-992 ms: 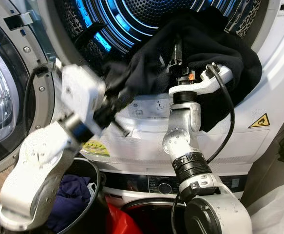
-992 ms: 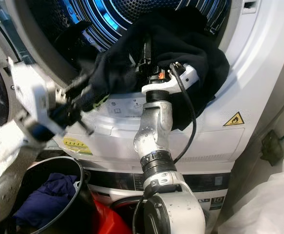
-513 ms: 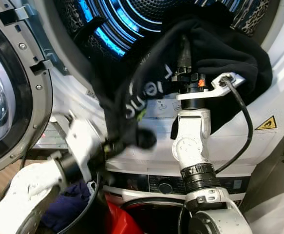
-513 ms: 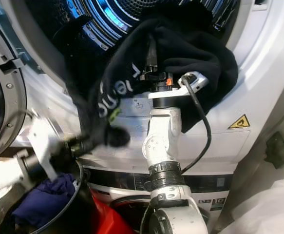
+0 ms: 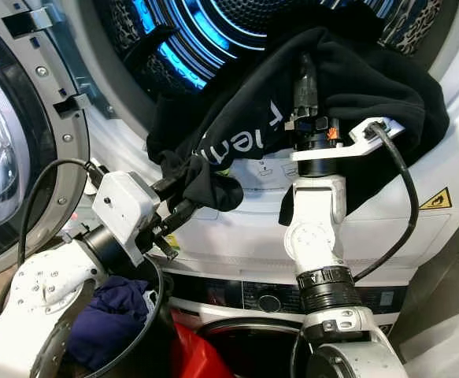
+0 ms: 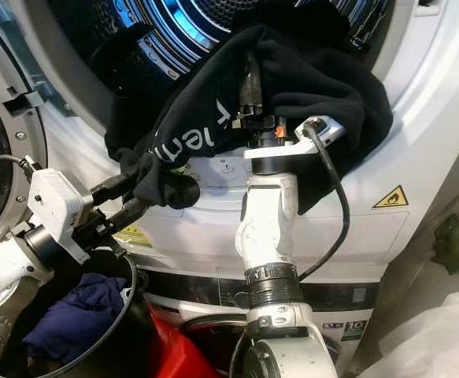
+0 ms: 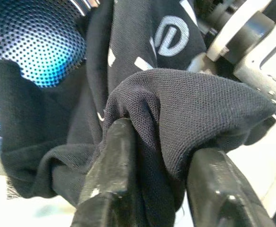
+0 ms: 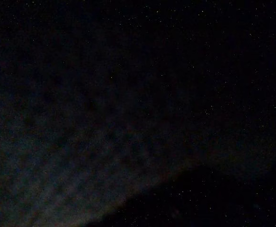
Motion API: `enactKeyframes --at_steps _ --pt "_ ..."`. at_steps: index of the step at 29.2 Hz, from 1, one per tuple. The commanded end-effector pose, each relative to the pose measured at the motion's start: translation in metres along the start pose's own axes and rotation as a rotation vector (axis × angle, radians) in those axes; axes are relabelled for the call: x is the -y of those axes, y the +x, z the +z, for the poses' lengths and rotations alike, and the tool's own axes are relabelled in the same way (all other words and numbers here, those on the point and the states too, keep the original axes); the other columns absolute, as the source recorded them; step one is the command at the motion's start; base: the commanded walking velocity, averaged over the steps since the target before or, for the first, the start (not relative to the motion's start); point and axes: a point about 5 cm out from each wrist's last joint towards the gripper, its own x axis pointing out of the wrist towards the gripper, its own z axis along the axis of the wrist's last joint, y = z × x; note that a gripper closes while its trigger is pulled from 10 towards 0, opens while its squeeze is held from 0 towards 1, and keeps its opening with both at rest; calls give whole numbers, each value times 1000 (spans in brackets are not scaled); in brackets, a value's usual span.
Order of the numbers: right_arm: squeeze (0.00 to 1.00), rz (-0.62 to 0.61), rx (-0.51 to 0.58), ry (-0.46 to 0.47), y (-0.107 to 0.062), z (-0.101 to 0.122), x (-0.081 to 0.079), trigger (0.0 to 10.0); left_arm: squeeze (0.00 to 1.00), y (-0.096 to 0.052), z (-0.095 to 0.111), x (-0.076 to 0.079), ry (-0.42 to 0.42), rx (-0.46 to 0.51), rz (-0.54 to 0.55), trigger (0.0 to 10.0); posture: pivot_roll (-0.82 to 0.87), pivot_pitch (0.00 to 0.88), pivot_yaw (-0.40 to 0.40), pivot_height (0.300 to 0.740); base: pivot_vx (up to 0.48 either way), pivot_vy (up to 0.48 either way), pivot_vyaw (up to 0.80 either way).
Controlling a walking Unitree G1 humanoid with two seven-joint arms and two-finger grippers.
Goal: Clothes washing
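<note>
A black garment (image 5: 355, 87) with white lettering hangs out of the lit drum (image 5: 213, 31) of the upper machine and over its front rim. My left gripper (image 5: 183, 193) is below the drum's left side, open around a bunched fold of that garment (image 7: 175, 109). In the left wrist view its fingers (image 7: 114, 175) stand apart on either side of the cloth. My right arm reaches straight up, and my right gripper (image 5: 304, 75) is pushed into the garment's middle, its tips buried in cloth. The right wrist view is almost black.
The round door (image 5: 9, 157) stands open at the left. A black basket (image 5: 154, 303) with dark blue clothes (image 5: 111, 315) sits below my left arm, and something red (image 5: 194, 354) lies beside it. A second machine (image 5: 253, 299) is stacked underneath.
My left gripper went from the garment's edge at the drum down and left, dragging the cloth out, then rose a little. It is now open around a bunched fold before the front panel.
</note>
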Motion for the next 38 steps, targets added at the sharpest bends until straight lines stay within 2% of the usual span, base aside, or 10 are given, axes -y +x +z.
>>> enactKeyframes --at_steps 1,10,15,17,18,19,20,29,33,38 --pt "0 -28 7 50 -7 -7 -3 10000 1000 -3 8 -3 38 19 24 10000 161 0 155 740 0 0 0" --pt "0 -31 12 54 -7 -6 -2 10000 1000 -7 10 0 -1 27 13 10000 162 0 155 740 0 0 0" --pt "0 -26 16 54 -5 -5 -2 10000 1000 -21 -11 13 -67 -107 -106 10000 162 0 158 740 0 0 0" --pt "0 -2 28 61 -2 -2 -5 10000 1000 -42 -38 20 -144 -242 -128 10000 157 0 162 740 0 0 0" --pt "0 5 32 64 -2 -1 -6 10000 82 -48 -46 18 -148 -269 -98 10000 153 0 165 740 0 0 0" --pt "0 11 36 66 -1 0 -6 10000 82 -53 -53 17 -143 -291 -68 10000 153 0 166 740 0 0 0" --pt "0 29 37 76 -2 1 -8 10000 0 -61 -64 13 -187 -317 10 10000 151 0 165 740 0 0 0" --pt "0 131 39 169 -18 7 -17 10000 0 -106 -112 21 -245 -515 80 10000 139 0 167 740 0 0 0" --pt "0 252 93 299 -34 26 -31 10000 0 -131 -138 27 -268 -608 159 10000 131 0 164 740 0 0 0" --pt "0 376 119 364 -40 44 -46 10000 0 -154 -154 32 -295 -687 251 10000 122 0 160 740 0 0 0"
